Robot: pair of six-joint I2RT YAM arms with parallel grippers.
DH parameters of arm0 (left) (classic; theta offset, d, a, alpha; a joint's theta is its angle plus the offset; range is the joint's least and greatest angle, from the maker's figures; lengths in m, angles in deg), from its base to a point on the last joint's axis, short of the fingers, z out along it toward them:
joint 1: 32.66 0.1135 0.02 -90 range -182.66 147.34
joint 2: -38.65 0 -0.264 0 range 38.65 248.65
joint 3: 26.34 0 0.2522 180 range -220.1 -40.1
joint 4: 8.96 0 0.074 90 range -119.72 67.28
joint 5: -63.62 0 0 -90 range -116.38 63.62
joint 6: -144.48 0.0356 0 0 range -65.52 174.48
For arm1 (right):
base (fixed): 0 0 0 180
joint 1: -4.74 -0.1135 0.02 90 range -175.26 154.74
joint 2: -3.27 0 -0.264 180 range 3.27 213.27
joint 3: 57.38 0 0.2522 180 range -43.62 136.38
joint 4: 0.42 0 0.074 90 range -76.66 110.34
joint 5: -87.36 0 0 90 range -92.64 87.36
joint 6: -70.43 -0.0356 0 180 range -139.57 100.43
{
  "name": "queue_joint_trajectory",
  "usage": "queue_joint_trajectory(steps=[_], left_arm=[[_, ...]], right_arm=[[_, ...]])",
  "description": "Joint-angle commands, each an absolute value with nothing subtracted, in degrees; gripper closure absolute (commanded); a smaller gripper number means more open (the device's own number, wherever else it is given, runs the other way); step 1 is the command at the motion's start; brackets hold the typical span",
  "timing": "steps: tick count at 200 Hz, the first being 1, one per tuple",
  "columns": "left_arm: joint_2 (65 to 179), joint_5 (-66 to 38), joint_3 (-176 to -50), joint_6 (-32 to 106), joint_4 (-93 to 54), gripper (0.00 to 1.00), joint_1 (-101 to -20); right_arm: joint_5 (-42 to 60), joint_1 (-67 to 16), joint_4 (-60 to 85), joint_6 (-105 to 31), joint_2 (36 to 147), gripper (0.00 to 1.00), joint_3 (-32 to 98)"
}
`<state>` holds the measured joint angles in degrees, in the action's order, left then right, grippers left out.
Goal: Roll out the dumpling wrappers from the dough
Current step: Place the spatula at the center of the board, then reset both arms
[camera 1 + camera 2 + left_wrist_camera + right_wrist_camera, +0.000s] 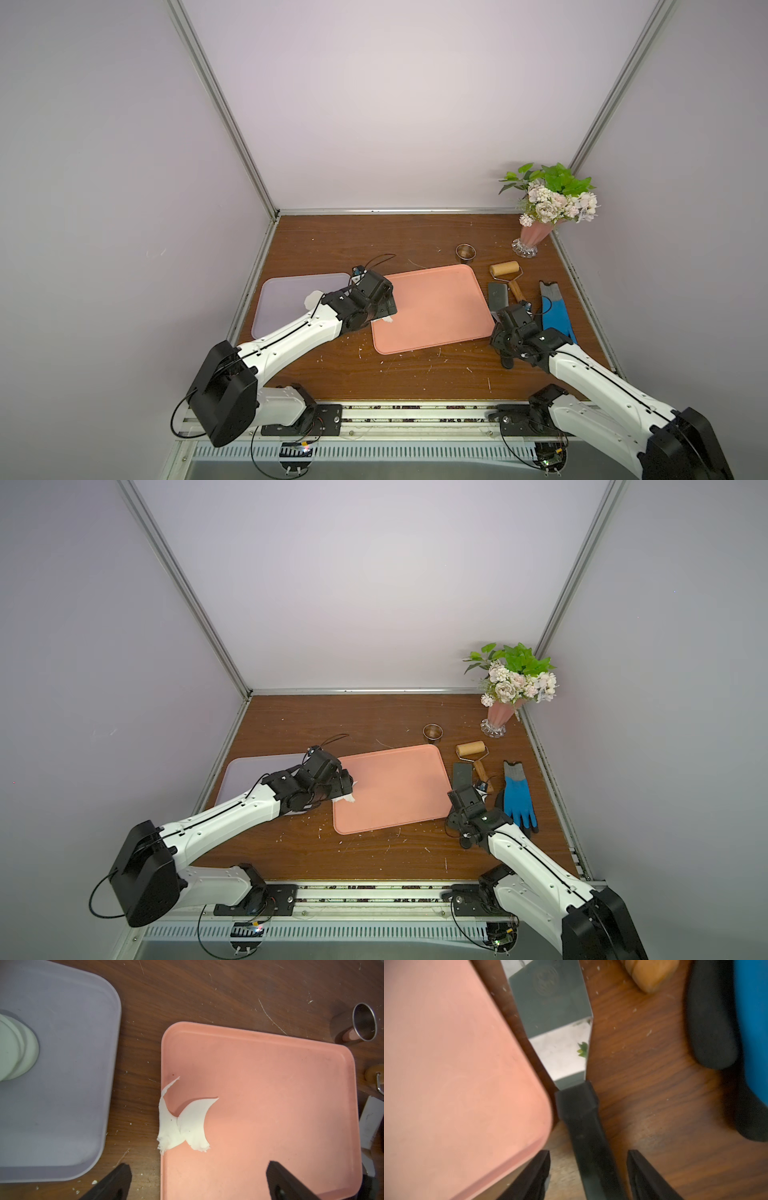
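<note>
Robotics lab test cell: pale walls (pixel 395 104) in aluminium framing (pixel 223 104) enclose a wooden tabletop (pixel 332 241), rail-mounted left arm (pixel 291 336) and right arm (pixel 602 382), flower vase (pixel 530 239) beyond the right gripper (pixel 588 1153).

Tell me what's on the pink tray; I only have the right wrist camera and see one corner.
Observer: One ragged dough scrap lies on the pink tray, at the rim facing the purple tray.
Operator: Where are the wrappers?
Observer: The wrappers sit overlapped in a stack on the purple tray.
Operator: Is the left gripper holding anything?
Observer: No, the left gripper is open and empty, near the scrap.
</note>
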<state>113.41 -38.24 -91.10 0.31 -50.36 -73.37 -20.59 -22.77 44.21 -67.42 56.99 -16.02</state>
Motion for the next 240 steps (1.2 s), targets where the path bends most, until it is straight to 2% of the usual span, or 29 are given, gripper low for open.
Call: queue_joint_trajectory(steps=[1, 7, 14, 18, 21, 25, 59, 106, 137, 151, 174, 190, 212, 240], left_arm=[[111.1, -41.6, -93.9, 2.6, -53.9, 0.01, -71.5], [110.7, -41.9, -94.2, 3.1, -54.4, 0.01, -70.3], [110.0, -42.2, -94.5, 3.8, -55.1, 0.01, -68.9], [109.7, -42.6, -94.6, 4.3, -55.4, 0.01, -68.1], [109.3, -43.0, -94.8, 4.7, -55.7, 0.01, -67.6], [109.0, -43.6, -95.0, 5.4, -55.9, 0.01, -66.8], [107.4, -47.7, -97.8, 11.2, -58.5, 0.01, -59.1], [105.0, -54.6, -97.1, 23.0, -54.7, 0.01, -45.3], [103.2, -56.1, -87.3, 37.7, -38.5, 0.01, -41.8], [102.0, -60.5, -81.7, 38.6, -30.0, 0.01, -41.5], [101.0, -60.6, -71.2, 42.3, -9.4, 0.01, -40.1], [105.1, -59.6, -66.5, 43.6, 4.4, 0.01, -39.4], [113.3, -57.4, -65.0, 45.0, 14.8, 0.01, -39.4], [120.2, -56.1, -61.5, 48.4, 27.6, 0.01, -39.7]], right_arm=[[-22.4, -22.5, 44.9, -64.6, 56.0, 0.3, -10.0], [-23.1, -22.5, 45.0, -63.7, 56.4, 0.29, -8.6], [-24.2, -22.5, 44.8, -62.3, 57.1, 0.23, -6.8], [-24.9, -22.5, 44.7, -61.5, 57.5, 0.15, -5.7], [-25.4, -22.5, 44.5, -60.6, 58.0, 0.04, -4.9], [-26.2, -22.5, 44.2, -59.5, 58.6, 0.01, -3.9], [-30.8, -20.5, 36.3, -51.3, 63.1, 0.01, 1.8], [-25.6, -7.6, 17.5, -44.8, 65.7, 0.01, -2.5], [-26.3, -0.2, 5.5, -42.8, 66.1, 0.01, -9.4], [-27.3, 2.0, 1.3, -40.9, 65.7, 0.01, -12.7], [-32.3, 2.7, -8.5, -34.6, 64.5, 0.01, -19.0], [-33.8, 3.1, -16.0, -31.7, 64.5, 0.01, -22.7], [-32.7, 3.8, -21.5, -30.4, 65.2, 0.01, -25.1], [-26.6, 3.9, -35.0, -28.2, 69.4, 0.01, -30.4]])
